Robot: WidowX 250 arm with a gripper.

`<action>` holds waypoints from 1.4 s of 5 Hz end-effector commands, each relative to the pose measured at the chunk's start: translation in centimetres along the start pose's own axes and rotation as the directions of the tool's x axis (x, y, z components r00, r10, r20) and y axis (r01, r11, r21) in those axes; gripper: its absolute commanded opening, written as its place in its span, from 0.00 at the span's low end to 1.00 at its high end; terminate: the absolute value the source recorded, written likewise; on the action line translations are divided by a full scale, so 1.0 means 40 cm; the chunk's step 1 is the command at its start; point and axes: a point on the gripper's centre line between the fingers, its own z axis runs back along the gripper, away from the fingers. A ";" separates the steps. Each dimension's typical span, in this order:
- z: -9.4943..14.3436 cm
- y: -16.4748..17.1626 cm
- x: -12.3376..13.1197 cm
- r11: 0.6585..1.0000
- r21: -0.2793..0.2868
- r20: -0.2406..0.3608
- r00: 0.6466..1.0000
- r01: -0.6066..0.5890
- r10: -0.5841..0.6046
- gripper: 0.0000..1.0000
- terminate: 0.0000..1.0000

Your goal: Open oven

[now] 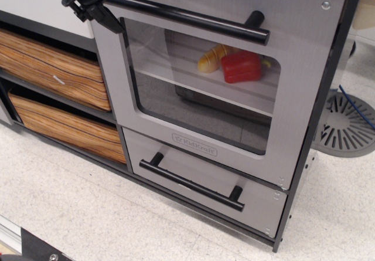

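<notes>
The silver-grey oven [304, 67] fills the middle of the view. Its door has a big clear window and a "KidKraft" logo [194, 144]. The long black bar handle [193, 19] runs across the top of the door. My black gripper [126, 0] is at the top left, at the left end of this handle. Its jaws stand apart, one finger [99, 13] below and left of the bar, the other above it at the frame's top edge. The door looks shut or barely ajar. Most of my arm is out of view.
Inside the oven lie a red toy food [240, 66] and a yellow one [211, 57]. Below the door is a narrow grey drawer front [176, 161] with a shorter black handle. Two wood-grain drawers [53, 67] are at the left. A grey round base [348, 126] sits on the floor at right.
</notes>
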 end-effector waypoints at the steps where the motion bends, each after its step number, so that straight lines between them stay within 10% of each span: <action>1: -0.026 0.002 0.038 1.000 0.002 0.048 0.999 -0.004 0.004 1.00 0.00; 6: 0.114 0.061 -0.030 0.971 0.020 -0.036 0.971 0.238 -0.237 1.00 0.00; 7: 0.108 0.111 -0.066 0.929 0.114 -0.082 0.935 0.353 -0.345 1.00 0.00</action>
